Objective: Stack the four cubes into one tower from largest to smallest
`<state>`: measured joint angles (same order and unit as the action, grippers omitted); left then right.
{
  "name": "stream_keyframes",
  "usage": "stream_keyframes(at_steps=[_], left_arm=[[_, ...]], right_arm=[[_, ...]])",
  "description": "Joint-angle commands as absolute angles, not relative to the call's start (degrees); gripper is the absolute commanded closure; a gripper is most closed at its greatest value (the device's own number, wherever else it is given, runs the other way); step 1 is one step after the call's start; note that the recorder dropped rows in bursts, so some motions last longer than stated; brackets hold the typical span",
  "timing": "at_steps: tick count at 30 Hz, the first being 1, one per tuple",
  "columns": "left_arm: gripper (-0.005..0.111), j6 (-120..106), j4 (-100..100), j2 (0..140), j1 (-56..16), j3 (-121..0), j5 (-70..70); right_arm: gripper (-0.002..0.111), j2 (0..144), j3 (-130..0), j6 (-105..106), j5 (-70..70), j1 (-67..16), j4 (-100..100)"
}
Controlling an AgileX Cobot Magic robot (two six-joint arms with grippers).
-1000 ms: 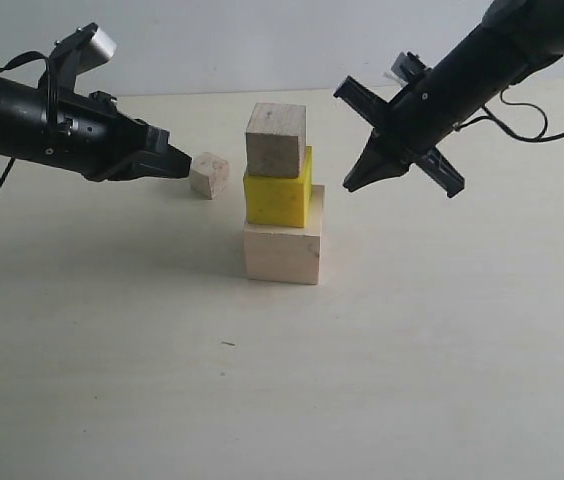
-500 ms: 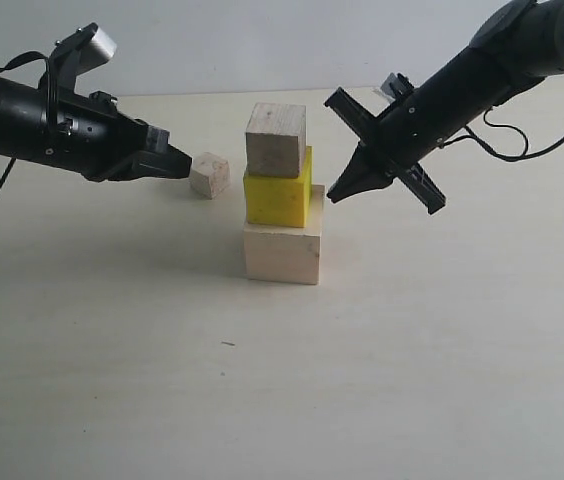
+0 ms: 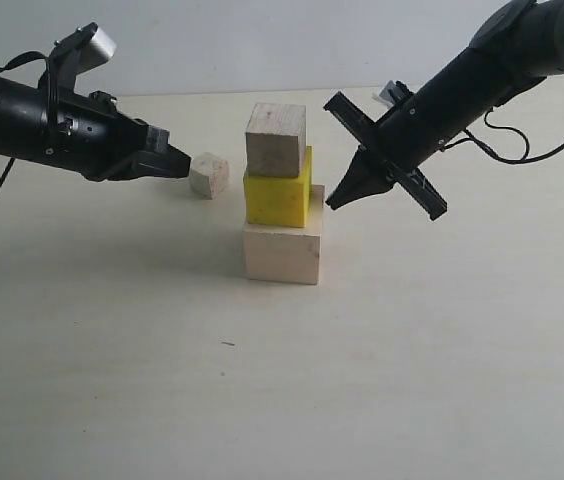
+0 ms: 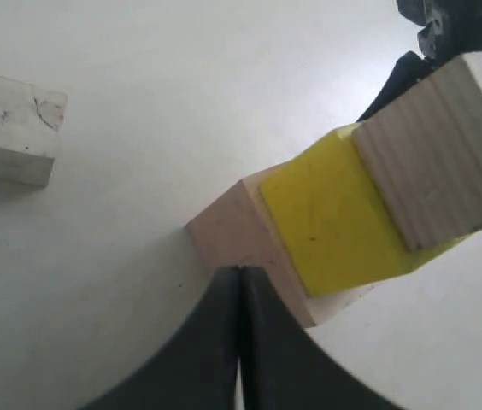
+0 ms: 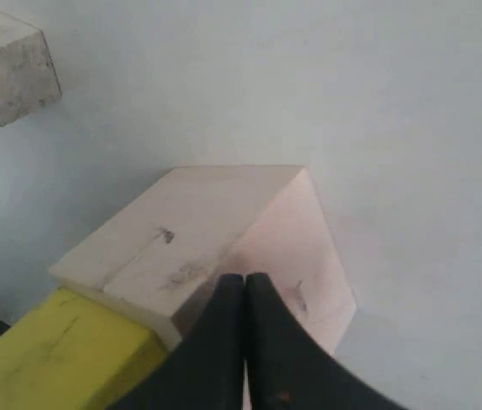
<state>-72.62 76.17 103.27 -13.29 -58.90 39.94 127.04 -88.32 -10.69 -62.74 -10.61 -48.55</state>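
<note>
Three cubes stand stacked in the exterior view: the large pale wood cube (image 3: 282,252) at the bottom, the yellow cube (image 3: 278,195) on it, the small wood cube (image 3: 276,138) on top. To their left the smallest wood cube (image 3: 209,174) lies on the table. My left gripper (image 3: 184,165) is shut and empty, its tip just left of that smallest cube. On the stack's right, my right gripper (image 3: 334,200) is also shut and empty, near the yellow cube's lower edge. The left wrist view holds the smallest cube (image 4: 14,128), the stack's yellow cube (image 4: 335,218) and the left gripper (image 4: 241,270). The right wrist view has the large cube (image 5: 190,239) in front of the right gripper (image 5: 245,278).
The cubes stand on a pale tabletop (image 3: 262,380) with a small dark speck (image 3: 228,344) in front of the stack. Cables trail from both arms. A light wall runs behind the table's far edge.
My right gripper has come down and left, closer to the stack's right side. The left gripper and all cubes have stayed put.
</note>
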Motion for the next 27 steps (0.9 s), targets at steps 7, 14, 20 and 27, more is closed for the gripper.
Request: stream_keyframes(at_steps=[7, 14, 20, 27], left_arm=[[0.107, -73.1, 76.6, 102.5, -13.1, -58.7, 40.0], [0.107, -71.2, 74.7, 102.5, -13.1, -58.0, 39.4], [0.107, -71.1, 74.8, 102.7, -13.1, -56.0, 37.8], [0.107, -71.1, 74.8, 102.7, -13.1, -56.0, 38.2]], right_arm=[[0.108, 127.0, -88.2, -10.2, -62.0, -12.9, -51.4], [0.108, 127.0, -88.2, -10.5, -65.2, -12.9, -48.8], [0.108, 127.0, -88.2, -10.5, -67.6, -12.9, -46.5], [0.108, 127.0, -88.2, -10.5, -68.6, -13.0, -46.9]])
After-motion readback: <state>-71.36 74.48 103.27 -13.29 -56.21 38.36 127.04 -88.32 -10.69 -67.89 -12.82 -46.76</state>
